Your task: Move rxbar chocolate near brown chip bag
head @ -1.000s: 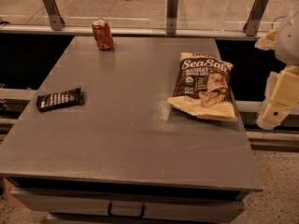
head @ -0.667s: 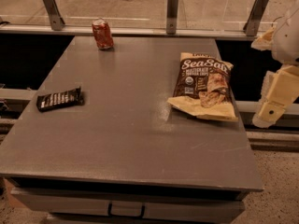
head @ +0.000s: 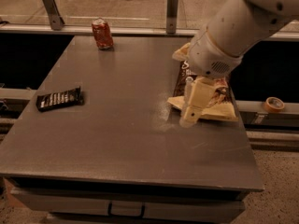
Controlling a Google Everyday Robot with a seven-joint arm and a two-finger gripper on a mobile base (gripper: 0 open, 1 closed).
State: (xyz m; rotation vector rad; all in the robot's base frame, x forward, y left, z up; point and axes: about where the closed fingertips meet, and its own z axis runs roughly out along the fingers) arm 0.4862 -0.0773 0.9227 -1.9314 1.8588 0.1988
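- The claw [head: 189,118] is hanging from the pale arm [head: 233,29], which is reaching in from the upper right. It is pointing down over the right part of the grey surface [head: 121,143], with its tip showing at the left edge of the brown chip bag [head: 220,110].
- The claw is open.
- The brown chip bag is lying flat near the right edge of the surface, and the arm is covering much of its middle and top.
- The rxbar chocolate [head: 60,99] is lying flat near the left edge of the surface with its white lettering facing up. It is sitting well apart from both the claw and the brown chip bag.
- A red soda can [head: 102,33] is standing upright near the far edge, left of centre, well apart from the bar.
- An orange tape roll [head: 274,104] is resting on a ledge beyond the right edge of the surface.
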